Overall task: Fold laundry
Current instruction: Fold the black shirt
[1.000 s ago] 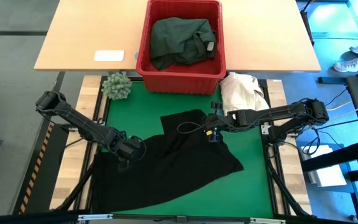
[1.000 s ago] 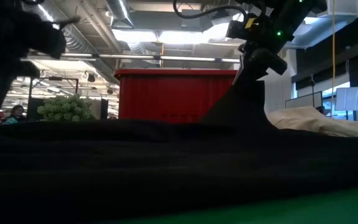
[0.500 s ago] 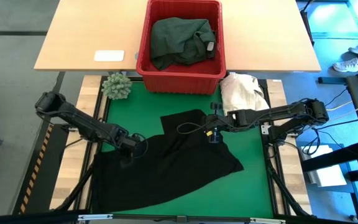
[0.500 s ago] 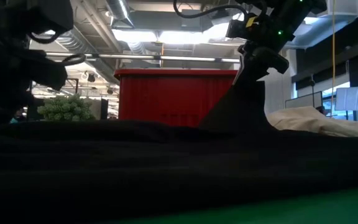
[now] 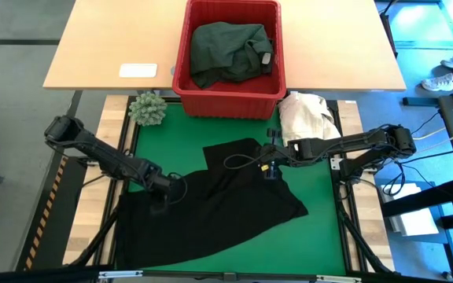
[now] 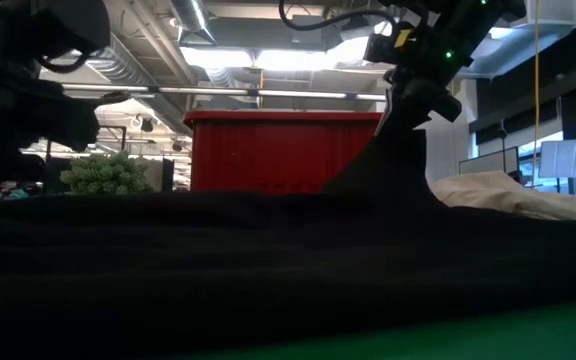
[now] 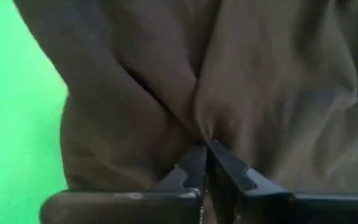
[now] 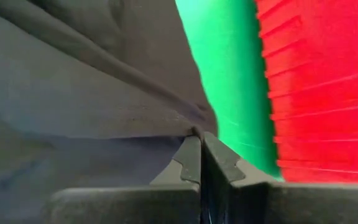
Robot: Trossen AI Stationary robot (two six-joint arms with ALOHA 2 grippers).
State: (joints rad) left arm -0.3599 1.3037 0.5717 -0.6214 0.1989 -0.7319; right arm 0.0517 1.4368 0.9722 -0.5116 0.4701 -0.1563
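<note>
Nearest to us a black garment [image 5: 211, 204] lies spread over the green mat [image 5: 321, 236], its lower edge close to the front of the table and its upper part reaching toward the middle. In the low view it fills the whole foreground as a dark band, with a strip of green showing at the bottom right.

On the garment's left edge we see the left gripper [image 5: 162, 196] pressed down on the cloth. In the left wrist view its fingers [image 7: 188, 168] are clenched together, and a pinch of the fabric gathers into creases right at their tips.

Farther in, near the middle of the mat, the right gripper [image 5: 270, 167] clamps the garment's upper right part. The right wrist view shows its fingers [image 8: 191, 158] closed on a fold of the cloth, and in the low view the fabric rises in a dark peak to the gripper above the table.

Beyond that, a cream-white cloth heap [image 5: 305, 114] rests at the mat's far right corner, and a small green spiky plant [image 5: 148, 108] stands at the far left corner.

Farthest away, the red basket [image 5: 181, 75] sits on the wooden table [image 5: 101, 47] and holds a crumpled dark green garment [image 5: 226, 49]. A white card [image 5: 138, 70] lies on the wood to the basket's left.
</note>
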